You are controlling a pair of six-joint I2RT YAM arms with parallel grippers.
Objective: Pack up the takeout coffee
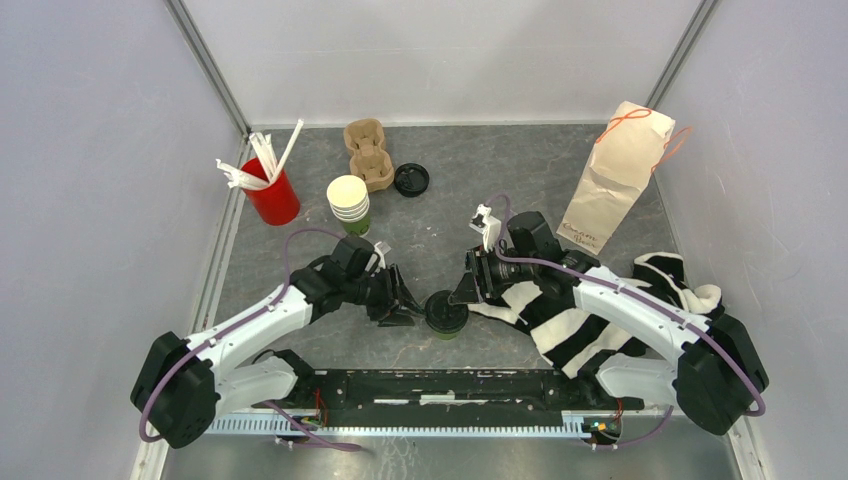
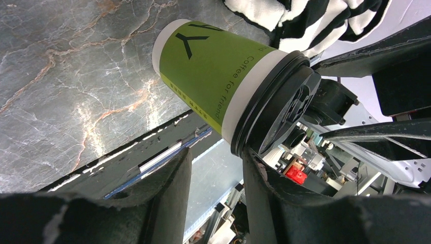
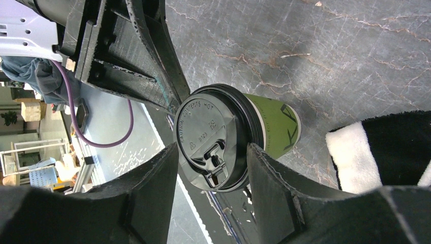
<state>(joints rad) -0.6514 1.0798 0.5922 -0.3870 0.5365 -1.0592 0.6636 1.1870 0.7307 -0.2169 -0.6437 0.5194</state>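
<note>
One takeout coffee, a green paper cup (image 1: 445,322) with a black lid (image 3: 213,134), stands near the table's front edge between my two grippers. My right gripper (image 3: 212,147) reaches to the lid from the right, and its fingertips are at the lid's top. My left gripper (image 2: 217,152) is just left of the cup (image 2: 203,71). Its jaws stand apart with nothing between them, and one fingertip (image 2: 251,160) touches the lid's edge. A stack of green cups (image 1: 349,203) with cream rims stands further back, and a loose black lid (image 1: 411,179) lies behind it.
A brown pulp cup carrier (image 1: 367,153) sits at the back, and a red cup with white straws (image 1: 271,196) at the back left. A paper bag (image 1: 612,180) stands at the back right. A black-and-white striped cloth (image 1: 570,320) lies under my right arm.
</note>
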